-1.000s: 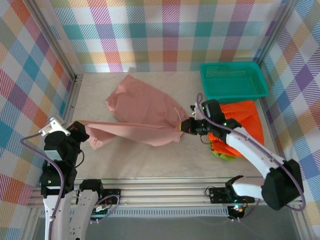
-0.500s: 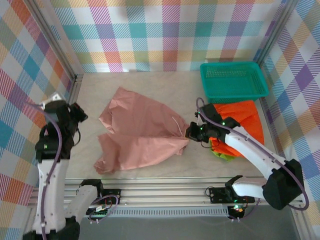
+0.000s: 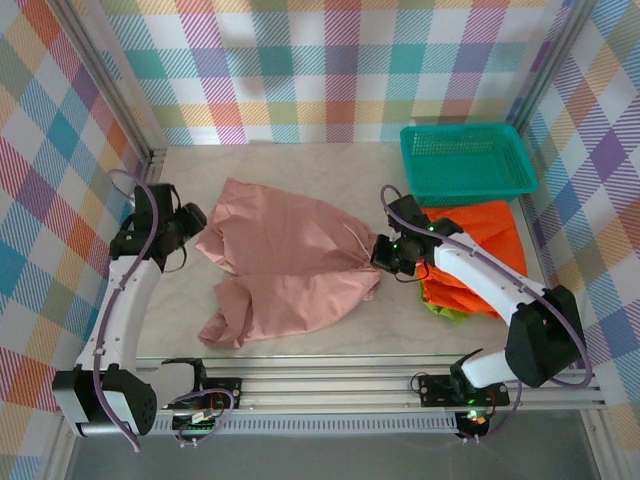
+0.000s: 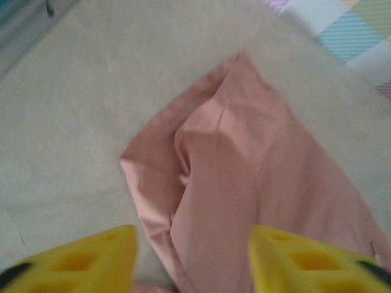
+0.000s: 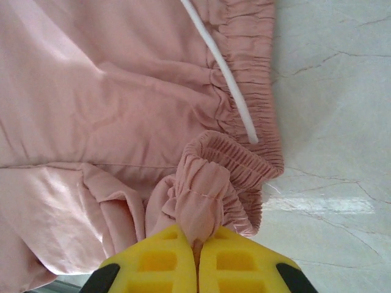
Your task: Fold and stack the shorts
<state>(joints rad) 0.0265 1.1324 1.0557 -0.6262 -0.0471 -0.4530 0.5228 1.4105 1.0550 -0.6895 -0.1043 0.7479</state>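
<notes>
The dusty pink shorts [image 3: 285, 262] lie crumpled and partly doubled over at the table's middle, their waistband toward the right. My left gripper [image 3: 196, 221] hovers at their left edge, open, its yellow fingers [image 4: 79, 261] spread wide over the pink fabric [image 4: 244, 171] with nothing pinched. My right gripper [image 3: 384, 256] is shut on a bunched fold of the elastic waistband [image 5: 208, 177], beside the white drawstring [image 5: 217, 67]. The orange shorts [image 3: 492, 245] lie at the right under the right arm, with a bit of lime green shorts [image 3: 448, 312] showing beneath them.
A teal mesh basket [image 3: 466, 160] stands at the back right. Metal frame posts and plaid walls close in the table on the left, right and back. Bare marble-look tabletop [image 3: 300, 165] lies behind the pink shorts.
My left gripper swung from the near left toward the back with the pink leg, then opened and let it go. The shorts now lie slack. My right gripper kept its hold.
</notes>
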